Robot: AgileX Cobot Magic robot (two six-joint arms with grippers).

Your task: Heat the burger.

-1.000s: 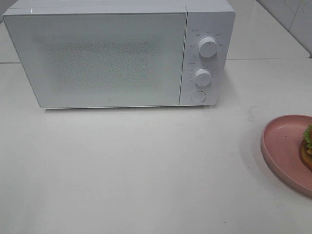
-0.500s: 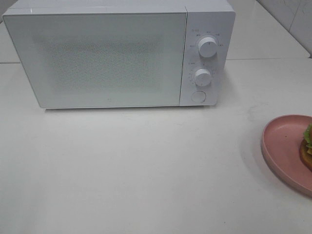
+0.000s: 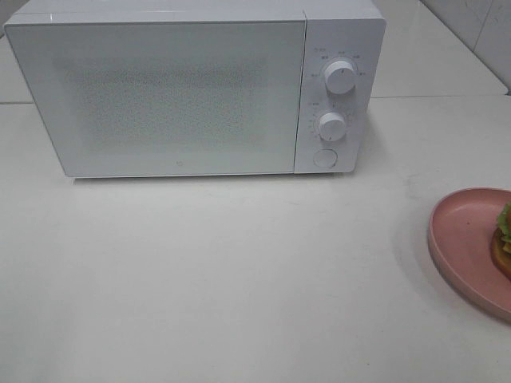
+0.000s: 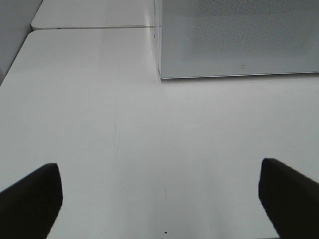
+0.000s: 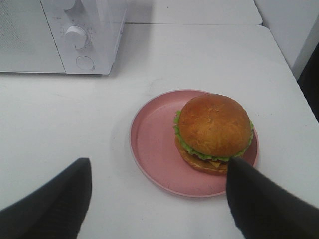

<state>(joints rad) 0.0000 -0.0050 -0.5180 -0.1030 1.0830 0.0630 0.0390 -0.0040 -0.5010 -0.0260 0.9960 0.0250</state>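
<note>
No change was noted from the earlier frame. The burger [image 5: 214, 132] was seen on the pink plate [image 5: 154, 149], just ahead of the spread, empty right gripper [image 5: 159, 199]; the left gripper [image 4: 159, 199] was spread wide, empty.

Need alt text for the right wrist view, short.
A burger sits on the far-right part of a pink plate on a white table, seen between the open right gripper and its two dark fingers. A white microwave, door closed, stands beyond the plate.
</note>
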